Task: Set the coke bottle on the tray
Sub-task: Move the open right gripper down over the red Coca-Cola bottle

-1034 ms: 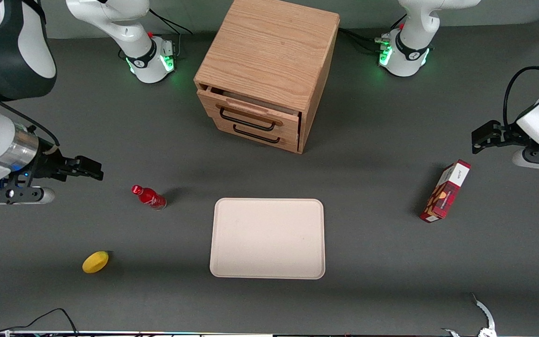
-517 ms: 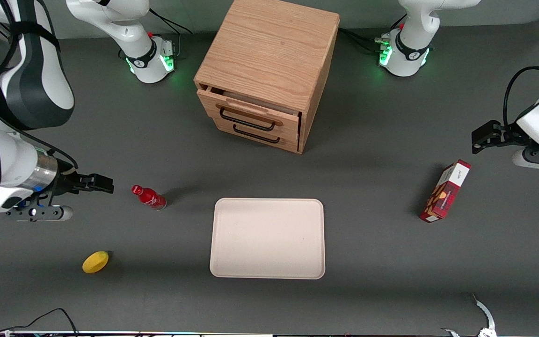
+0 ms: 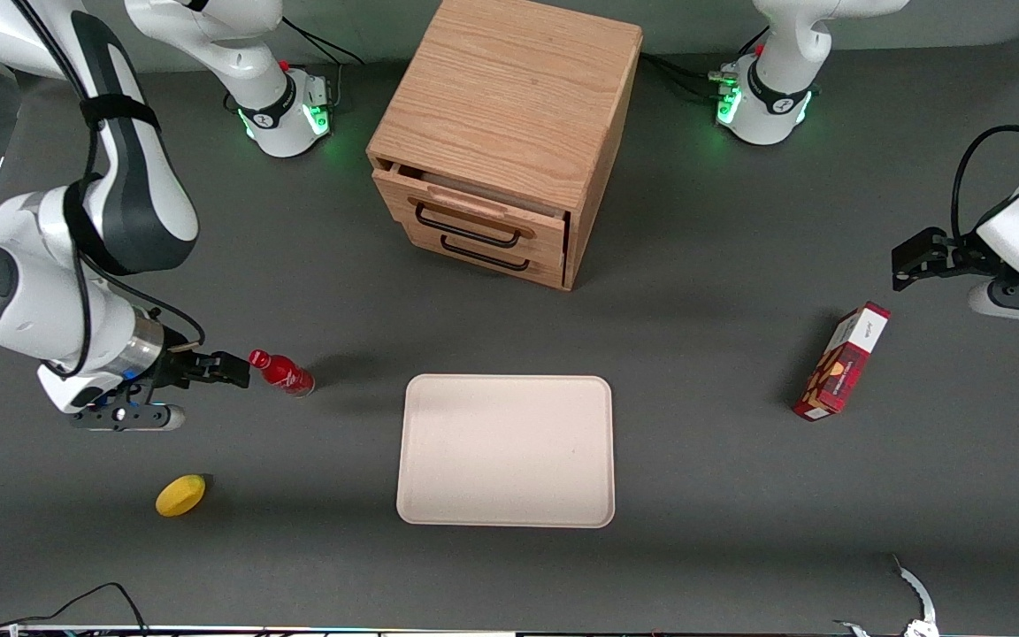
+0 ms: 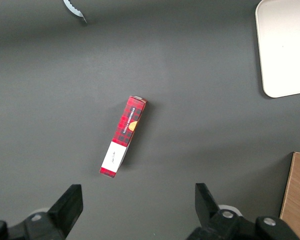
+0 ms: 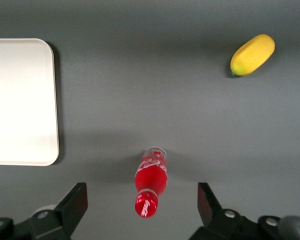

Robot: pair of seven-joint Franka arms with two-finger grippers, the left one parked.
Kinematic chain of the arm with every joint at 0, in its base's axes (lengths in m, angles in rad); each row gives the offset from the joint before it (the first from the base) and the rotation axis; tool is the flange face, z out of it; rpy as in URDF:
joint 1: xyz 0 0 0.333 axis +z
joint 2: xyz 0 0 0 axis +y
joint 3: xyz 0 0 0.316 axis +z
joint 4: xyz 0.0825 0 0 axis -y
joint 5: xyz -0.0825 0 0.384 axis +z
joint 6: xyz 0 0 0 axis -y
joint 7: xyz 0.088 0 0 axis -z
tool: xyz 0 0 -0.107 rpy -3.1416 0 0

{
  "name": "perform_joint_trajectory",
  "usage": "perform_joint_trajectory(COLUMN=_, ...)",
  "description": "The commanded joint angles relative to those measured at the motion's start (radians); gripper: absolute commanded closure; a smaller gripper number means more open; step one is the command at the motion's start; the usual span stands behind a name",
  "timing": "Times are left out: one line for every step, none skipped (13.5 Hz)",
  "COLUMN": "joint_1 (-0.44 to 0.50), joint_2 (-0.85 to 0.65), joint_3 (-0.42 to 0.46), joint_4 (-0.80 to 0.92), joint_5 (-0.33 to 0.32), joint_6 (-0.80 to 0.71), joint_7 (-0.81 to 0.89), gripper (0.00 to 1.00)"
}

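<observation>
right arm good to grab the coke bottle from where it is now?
Probably yes. The gripper hangs right by the cap of the upright coke bottle, jaws open wide, bottle centred between them in the wrist view. Nothing stands between; the lemon lies well clear.

1. Dark grey matte tabletop [image 3: 704, 495] pretty much everywhere, including under my gripper [image 3: 242, 369] toward the working arm's end.
2. Light oak wooden cabinet [image 3: 509, 97], two black-handled drawers, top one slightly open.
3. Soft light, blurry shadows.

The claw [image 3: 240, 370] hangs spread just beside the coke bottle's [image 3: 284, 373] cap, bare surface [image 3: 350, 442] between bottle and tray [image 3: 506, 450]. The lemon [image 3: 180, 495] lies nearer the camera, the cabinet [image 3: 504, 141] farther off; neither blocks that gap.
</observation>
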Motion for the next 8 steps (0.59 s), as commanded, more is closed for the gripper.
perform_joint_trajectory(joint_1=0.005, joint_2=-0.055, joint_3=0.014, joint_4=-0.114, joint_5=-0.046, joint_6=0.082, joint_7=0.036, gripper=0.02)
perform_joint_trajectory(joint_1=0.005, joint_2=-0.062, joint_3=0.021, joint_4=-0.143, joint_5=-0.049, joint_6=0.099, joint_7=0.037, gripper=0.03)
perform_joint_trajectory(joint_1=0.005, joint_2=-0.068, joint_3=0.025, joint_4=-0.177, joint_5=-0.051, joint_6=0.12, joint_7=0.037, gripper=0.04)
perform_joint_trajectory(joint_1=0.005, joint_2=-0.082, joint_3=0.025, joint_4=-0.21, joint_5=-0.069, joint_6=0.14, joint_7=0.037, gripper=0.04)
perform_joint_trajectory(joint_1=0.005, joint_2=-0.093, joint_3=0.025, joint_4=-0.247, joint_5=-0.097, joint_6=0.157, joint_7=0.037, gripper=0.04)
perform_joint_trajectory(joint_1=0.005, joint_2=-0.102, joint_3=0.026, joint_4=-0.276, joint_5=-0.121, joint_6=0.168, joint_7=0.05, gripper=0.04)
perform_joint_trajectory(joint_1=0.004, joint_2=-0.111, joint_3=0.035, joint_4=-0.313, joint_5=-0.144, joint_6=0.206, joint_7=0.059, gripper=0.04)
perform_joint_trajectory(joint_1=0.002, joint_2=-0.116, joint_3=0.037, joint_4=-0.341, joint_5=-0.144, joint_6=0.235, joint_7=0.065, gripper=0.05)
